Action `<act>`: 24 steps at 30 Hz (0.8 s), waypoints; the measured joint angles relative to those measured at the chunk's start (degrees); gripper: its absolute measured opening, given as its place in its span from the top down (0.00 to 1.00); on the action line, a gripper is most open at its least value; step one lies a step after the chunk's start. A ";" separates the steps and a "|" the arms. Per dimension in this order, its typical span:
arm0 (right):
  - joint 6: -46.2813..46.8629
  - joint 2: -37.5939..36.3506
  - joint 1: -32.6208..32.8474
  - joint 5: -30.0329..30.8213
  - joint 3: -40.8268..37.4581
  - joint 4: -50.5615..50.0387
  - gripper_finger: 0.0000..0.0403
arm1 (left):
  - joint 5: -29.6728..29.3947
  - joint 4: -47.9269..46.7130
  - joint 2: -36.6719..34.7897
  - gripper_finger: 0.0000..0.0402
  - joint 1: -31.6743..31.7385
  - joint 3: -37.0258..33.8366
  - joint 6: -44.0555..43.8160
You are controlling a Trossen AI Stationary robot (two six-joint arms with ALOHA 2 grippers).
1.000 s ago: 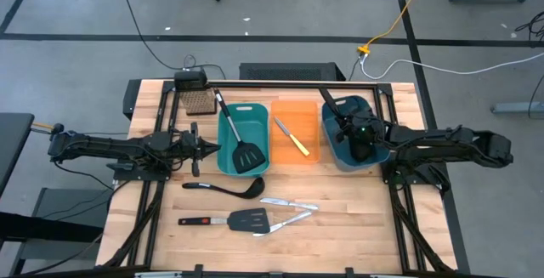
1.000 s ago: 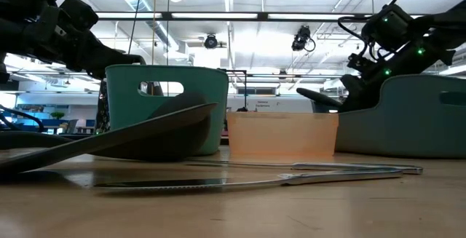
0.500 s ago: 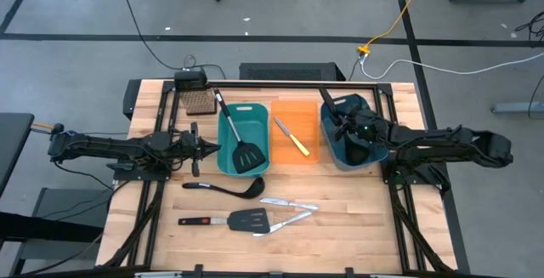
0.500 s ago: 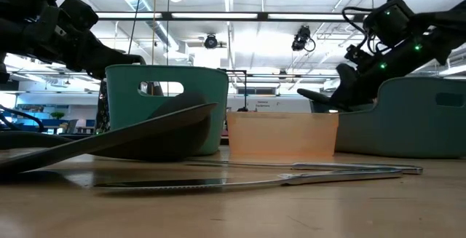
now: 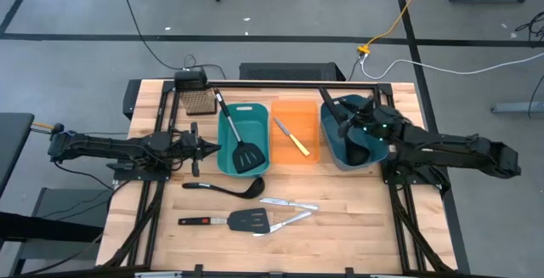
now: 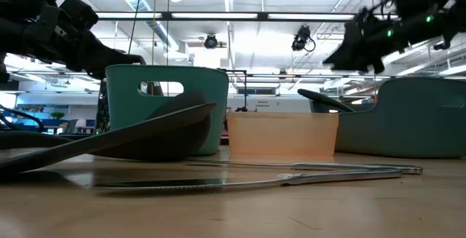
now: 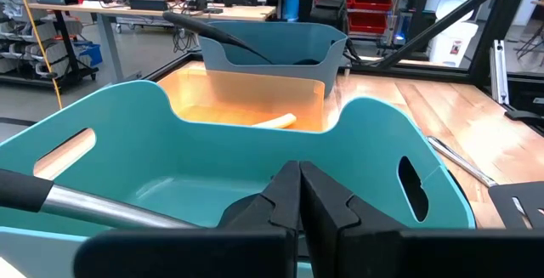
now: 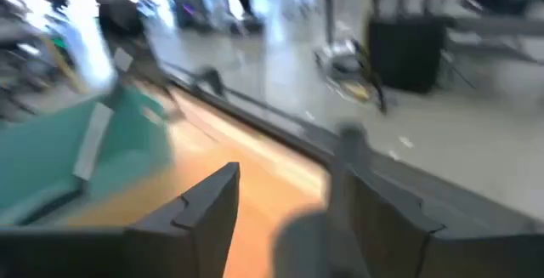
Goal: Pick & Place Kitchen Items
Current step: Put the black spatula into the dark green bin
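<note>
The right gripper (image 5: pixel 353 120) hangs above the far part of the dark teal bin (image 5: pixel 367 155) at the table's right; its fingers (image 8: pixel 208 214) stand apart with nothing between them. The right wrist view is smeared, so little else can be made out there. In that bin a black ladle (image 5: pixel 333 108) leans with its handle over the far left rim; its bowl is in the near part of the bin.

The left gripper (image 5: pixel 214 148) waits just left of the light teal bin (image 5: pixel 228 163), clenched on nothing, fingers (image 7: pixel 289 195) pressed together. That bin holds a black slotted spatula (image 5: pixel 247 154), its handle sticking out over the far rim.

The orange bin (image 5: pixel 308 156), between the two teal ones, holds a yellow-handled knife (image 5: pixel 291 137).

Loose on the near table lie a second ladle (image 5: pixel 226 188), a red-marked spatula (image 5: pixel 229 221) and two silver knives (image 5: pixel 290 204), which partly overlap.
</note>
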 joint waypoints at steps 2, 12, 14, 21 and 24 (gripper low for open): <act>-1.65 -1.92 1.06 -2.71 1.79 -0.07 0.50 | 0.01 -0.08 -0.01 0.98 0.00 0.00 0.00; -8.82 -9.91 8.15 -18.56 5.47 -0.17 0.97 | 0.00 -2.16 0.00 0.98 -0.01 0.00 0.00; -8.75 -12.01 8.99 -19.58 5.47 -0.63 0.96 | 0.00 -2.16 -0.02 0.98 -0.01 0.00 0.00; -11.90 -20.47 12.64 -22.96 5.47 -6.71 0.98 | 0.00 -2.16 -0.01 0.98 -0.01 0.00 0.00; -12.44 -23.06 14.62 -22.96 4.58 -8.12 0.98 | 0.00 -2.16 -0.01 0.98 0.00 0.00 0.00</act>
